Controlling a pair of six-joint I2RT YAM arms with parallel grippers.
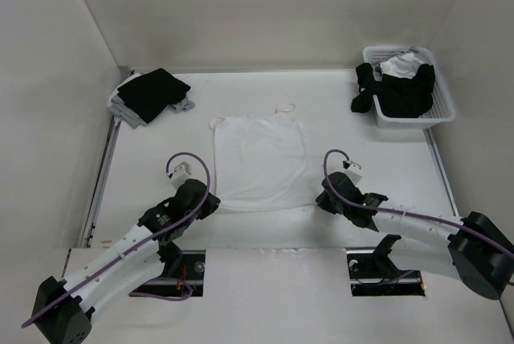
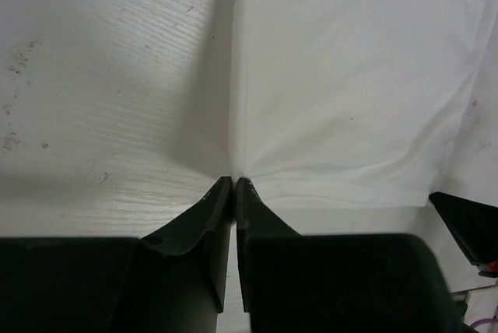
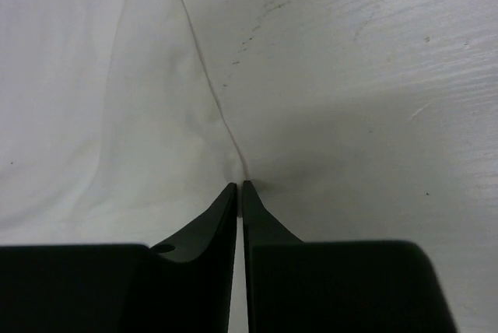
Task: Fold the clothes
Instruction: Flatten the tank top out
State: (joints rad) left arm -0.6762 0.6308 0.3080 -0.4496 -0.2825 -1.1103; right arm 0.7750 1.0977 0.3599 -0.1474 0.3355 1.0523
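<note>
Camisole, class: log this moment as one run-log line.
camisole: flat on table | left gripper: shut on near-left corner | right gripper: shut on near-right corner

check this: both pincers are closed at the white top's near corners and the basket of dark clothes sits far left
Wrong on one point: the basket sits at the far right, as the top external view shows. The left pincer and right pincer are indeed closed at the near corners of the white top.

Camisole (image 1: 261, 163) lies flat mid-surface (image 1: 369, 171), straps twd far edge, hem twd near edge. Far-L corner: folded garment (image 1: 152, 93) on top of other cloth (image 1: 122, 111). Far-R corner: basket (image 1: 409, 121) w/ clothes (image 1: 405, 91) in it, one piece (image 1: 363, 95) hanging over its L wall.
</note>
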